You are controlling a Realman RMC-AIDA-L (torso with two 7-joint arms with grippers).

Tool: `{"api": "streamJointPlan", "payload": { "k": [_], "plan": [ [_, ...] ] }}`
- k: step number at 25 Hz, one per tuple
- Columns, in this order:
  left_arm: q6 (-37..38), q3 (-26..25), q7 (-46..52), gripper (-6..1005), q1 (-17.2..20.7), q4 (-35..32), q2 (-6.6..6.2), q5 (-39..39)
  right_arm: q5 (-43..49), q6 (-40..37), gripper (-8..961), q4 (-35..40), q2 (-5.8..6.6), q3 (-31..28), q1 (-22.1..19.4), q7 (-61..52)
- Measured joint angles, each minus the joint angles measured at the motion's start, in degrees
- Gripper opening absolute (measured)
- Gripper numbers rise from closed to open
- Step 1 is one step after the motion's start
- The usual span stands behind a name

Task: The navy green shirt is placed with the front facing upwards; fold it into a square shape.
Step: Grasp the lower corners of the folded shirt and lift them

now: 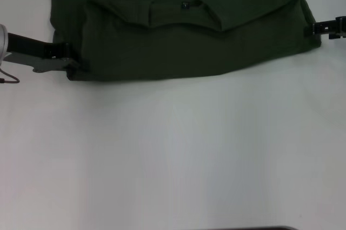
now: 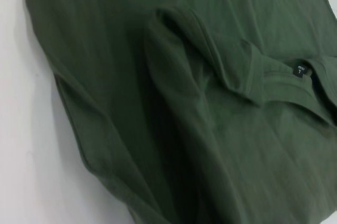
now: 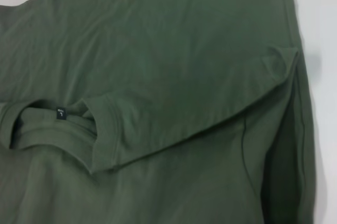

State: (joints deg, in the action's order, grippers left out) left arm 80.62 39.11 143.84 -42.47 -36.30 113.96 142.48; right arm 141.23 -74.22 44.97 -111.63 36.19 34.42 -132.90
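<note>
The navy green shirt (image 1: 178, 35) lies on the white table at the far side of the head view, doubled over on itself. Its neck opening and small black neck label (image 1: 184, 6) show near the fold. The label also appears in the left wrist view (image 2: 300, 69) and in the right wrist view (image 3: 61, 113). No chest lettering is visible. My left gripper (image 1: 70, 61) sits low at the shirt's near left corner, against the cloth edge. My right gripper (image 1: 314, 28) is at the shirt's right edge. Neither wrist view shows its own gripper.
White table surface (image 1: 173, 154) stretches from the shirt's near edge toward me. A thin cable (image 1: 8, 76) loops by the left arm at the left border. A dark strip (image 1: 248, 228) marks the table's near edge.
</note>
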Motion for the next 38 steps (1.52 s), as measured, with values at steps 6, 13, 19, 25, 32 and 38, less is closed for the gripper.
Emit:
{"api": "streamJointPlan", "payload": {
  "k": [6,13,19,25,32,38],
  "plan": [
    [0.51,-0.06,0.38,23,-0.15,-0.37,0.01,-0.01,0.00,3.80,925,-1.96,-0.92,0.02,0.71,1.02],
    [0.59,-0.09,0.64,23,-0.23,-0.53,0.01,-0.12,0.08,6.83,926,-5.23,-1.00,0.02,1.34,1.33],
    [0.46,-0.10,0.65,24,-0.35,-0.53,0.01,-0.23,-0.13,7.75,926,-6.33,-1.24,0.01,1.81,2.07],
    [0.32,-0.09,0.65,24,-0.40,-0.52,0.01,-0.36,-0.09,7.58,926,-6.38,-1.69,0.02,2.42,2.64],
    [0.23,-0.09,0.72,24,-0.34,-0.52,0.10,-0.47,0.20,6.34,862,-6.48,-0.82,1.33,2.25,-0.82],
    [0.06,-0.09,0.82,23,-0.50,-0.52,0.10,-0.54,0.24,4.68,699,-6.18,0.02,1.50,1.95,-2.29]
  ]
}}
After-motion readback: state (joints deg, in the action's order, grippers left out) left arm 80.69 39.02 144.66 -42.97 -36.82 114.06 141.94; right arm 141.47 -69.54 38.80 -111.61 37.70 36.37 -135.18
